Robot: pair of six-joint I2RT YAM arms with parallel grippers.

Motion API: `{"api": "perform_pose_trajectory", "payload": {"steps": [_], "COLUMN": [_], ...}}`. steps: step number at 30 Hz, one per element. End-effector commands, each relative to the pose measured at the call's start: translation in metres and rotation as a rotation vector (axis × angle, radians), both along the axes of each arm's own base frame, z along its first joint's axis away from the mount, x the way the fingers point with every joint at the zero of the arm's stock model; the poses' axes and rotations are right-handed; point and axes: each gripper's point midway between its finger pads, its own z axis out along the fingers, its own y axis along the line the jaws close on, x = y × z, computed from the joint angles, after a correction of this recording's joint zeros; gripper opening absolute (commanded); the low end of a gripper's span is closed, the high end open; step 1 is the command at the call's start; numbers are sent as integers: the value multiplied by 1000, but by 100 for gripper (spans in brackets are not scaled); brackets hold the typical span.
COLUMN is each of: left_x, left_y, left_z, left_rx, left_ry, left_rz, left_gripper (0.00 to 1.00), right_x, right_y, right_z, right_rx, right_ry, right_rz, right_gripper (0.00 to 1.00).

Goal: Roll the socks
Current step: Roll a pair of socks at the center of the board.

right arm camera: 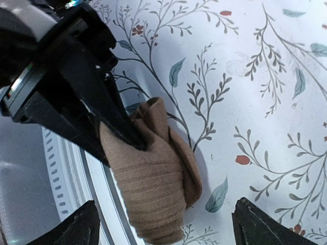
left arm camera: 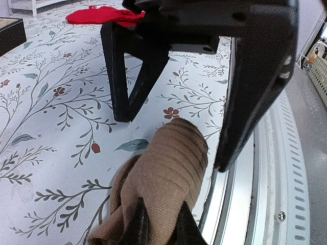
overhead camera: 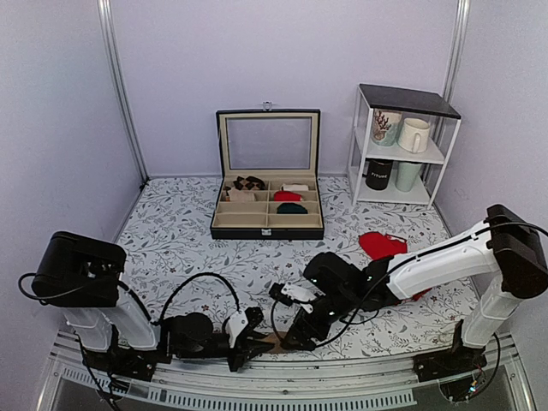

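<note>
Top view, tan socks [overhead camera: 272, 341]: bunched on the flowered worktop [overhead camera: 188, 248], just beside the metal rail [overhead camera: 282, 377], between the two grippers.
Top view, left gripper [overhead camera: 247, 345]: low beside the rail, at the left end of the tan socks.
Top view, right gripper [overhead camera: 297, 334]: low beside the rail, at their right end.
Top view, others: red socks [overhead camera: 381, 246] lie farther from the rail; a black box [overhead camera: 267, 224] sits well back from it.
Left wrist, left gripper [left arm camera: 161, 227]: fingers pinched tight on the near end of the tan socks [left arm camera: 168, 173].
Left wrist, right gripper [left arm camera: 172, 142]: fingers spread wide, one on each side of the socks' rounded far end, one finger over the rail [left arm camera: 255, 194].
Right wrist, right gripper [right arm camera: 171, 227]: fingers far apart, holding nothing.
Right wrist, left gripper [right arm camera: 122, 148]: clamped on the tan socks [right arm camera: 153, 173].
Right wrist, tan socks: a folded lump, one side lapping the rail [right arm camera: 66, 168].
</note>
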Motion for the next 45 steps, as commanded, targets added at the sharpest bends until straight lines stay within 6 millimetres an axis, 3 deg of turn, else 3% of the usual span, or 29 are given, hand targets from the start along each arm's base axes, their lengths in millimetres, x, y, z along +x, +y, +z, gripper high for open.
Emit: {"api": "perform_pose_trajectory", "payload": {"steps": [1, 6, 18, 28, 37, 41, 45], "left_x": [-14, -15, -16, -17, -18, -18, -18], "left_y": [46, 46, 45, 45, 44, 44, 43], "left_z": [-78, -79, -81, -83, -83, -84, -85], "left_rx": [324, 327, 333, 339, 341, 342, 344], "left_ry": [80, 83, 91, 96, 99, 102, 100], "left_rz": [-24, -29, -38, -41, -47, -46, -49], "left_gripper": [0, 0, 0, 0, 0, 0, 0], "right_x": [9, 1, 12, -2, -20, -26, -31], "right_y": [2, 1, 4, 2, 4, -3, -9], "right_z": [38, 39, 1, -22, -32, -37, -39], "right_rx": [153, 219, 193, 198, 193, 166, 154], "right_ry": [-104, -91, -56, 25, 103, 124, 143], "right_rz": [-19, 23, 37, 67, 82, 90, 90], "right_gripper": [96, 100, 100, 98, 85, 69, 60]}}
